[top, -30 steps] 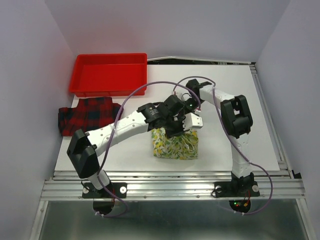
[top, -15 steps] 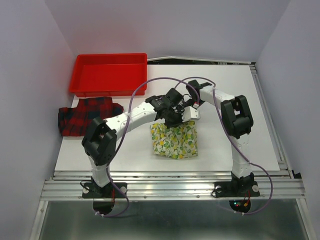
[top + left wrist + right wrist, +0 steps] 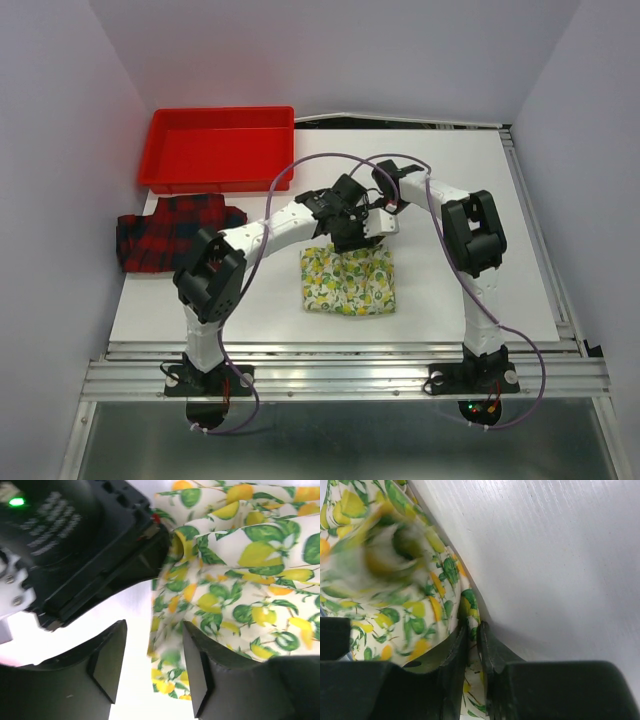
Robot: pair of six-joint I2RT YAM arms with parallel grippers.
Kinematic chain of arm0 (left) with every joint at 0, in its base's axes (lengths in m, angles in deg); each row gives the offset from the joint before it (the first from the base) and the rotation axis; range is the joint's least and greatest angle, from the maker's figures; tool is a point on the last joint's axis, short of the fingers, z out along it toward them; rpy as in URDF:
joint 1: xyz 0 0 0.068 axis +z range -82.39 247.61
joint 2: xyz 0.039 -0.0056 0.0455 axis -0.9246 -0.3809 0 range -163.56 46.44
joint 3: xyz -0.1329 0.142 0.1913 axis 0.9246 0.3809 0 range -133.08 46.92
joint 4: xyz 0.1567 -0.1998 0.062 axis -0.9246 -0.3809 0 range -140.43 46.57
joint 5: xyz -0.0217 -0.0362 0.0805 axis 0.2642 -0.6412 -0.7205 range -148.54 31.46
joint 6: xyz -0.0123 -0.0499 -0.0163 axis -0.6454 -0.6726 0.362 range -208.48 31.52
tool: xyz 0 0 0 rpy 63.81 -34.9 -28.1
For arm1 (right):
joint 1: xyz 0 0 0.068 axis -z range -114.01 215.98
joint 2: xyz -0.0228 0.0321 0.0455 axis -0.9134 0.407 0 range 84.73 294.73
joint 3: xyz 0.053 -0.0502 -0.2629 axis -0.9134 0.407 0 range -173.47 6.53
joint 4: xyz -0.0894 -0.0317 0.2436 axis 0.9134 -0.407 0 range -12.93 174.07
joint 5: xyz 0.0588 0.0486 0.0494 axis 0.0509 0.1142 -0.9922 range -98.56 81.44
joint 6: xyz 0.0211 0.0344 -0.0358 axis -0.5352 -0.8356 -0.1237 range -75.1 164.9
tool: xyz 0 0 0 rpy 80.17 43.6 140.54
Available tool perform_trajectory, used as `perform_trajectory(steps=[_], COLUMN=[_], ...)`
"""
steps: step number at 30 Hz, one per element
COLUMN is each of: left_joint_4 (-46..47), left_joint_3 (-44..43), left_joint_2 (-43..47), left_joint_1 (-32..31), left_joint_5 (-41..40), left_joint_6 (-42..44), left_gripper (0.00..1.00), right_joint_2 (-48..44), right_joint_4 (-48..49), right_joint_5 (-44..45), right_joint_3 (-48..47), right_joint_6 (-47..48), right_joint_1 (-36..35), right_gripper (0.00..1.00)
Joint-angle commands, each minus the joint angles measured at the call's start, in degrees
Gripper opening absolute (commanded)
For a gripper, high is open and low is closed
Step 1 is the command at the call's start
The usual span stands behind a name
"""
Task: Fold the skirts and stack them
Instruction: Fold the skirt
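Observation:
The white lemon-print skirt (image 3: 348,281) lies folded near the middle of the table. Its far edge is lifted under both grippers. My left gripper (image 3: 350,238) stands open over that edge. In the left wrist view the cloth's border (image 3: 170,645) sags loose between the left gripper's (image 3: 152,672) spread fingers (image 3: 197,667), gripped by neither. My right gripper (image 3: 379,228) is shut on the skirt's far right edge. In the right wrist view the right gripper (image 3: 473,641) pinches a fold of lemon cloth (image 3: 420,610). The red-and-black plaid skirt (image 3: 175,232) lies spread at the table's left edge, away from both grippers.
A red plastic tray (image 3: 220,185) stands at the back left, just behind the plaid skirt. The right gripper's black body (image 3: 75,545) hangs close beside the left gripper. Purple cables loop over both arms. Walls close in the left, right and back sides.
My left gripper was shut on the lemon skirt's edge and has opened, letting it go. The lifted cloth has come down farther back and lies flatter. My right gripper keeps its hold.

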Motion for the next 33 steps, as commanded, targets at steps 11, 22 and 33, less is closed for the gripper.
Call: perform_trajectory(steps=[11, 22, 33], left_joint_4=[2.94, 11.47, 5.50], left_joint_3=[6.01, 14.99, 6.11], left_joint_2=[23.12, 19.97, 6.17], left_joint_1=[0.80, 9.05, 9.41], left_joint_5=[-1.65, 8.29, 13.74], left_joint_6=[-20.72, -35.68, -20.48], left_gripper=[0.66, 0.79, 0.79], right_joint_2=[-0.36, -15.91, -20.68], right_joint_4=[0.64, -7.96, -5.78], right_joint_5=[11.47, 7.70, -3.11], right_joint_3=[-21.17, -8.83, 8.68], right_joint_6=[-11.53, -11.72, -10.13], right_joint_1=[3.71, 3.72, 3.72], right_gripper=[0.45, 0.52, 0.52])
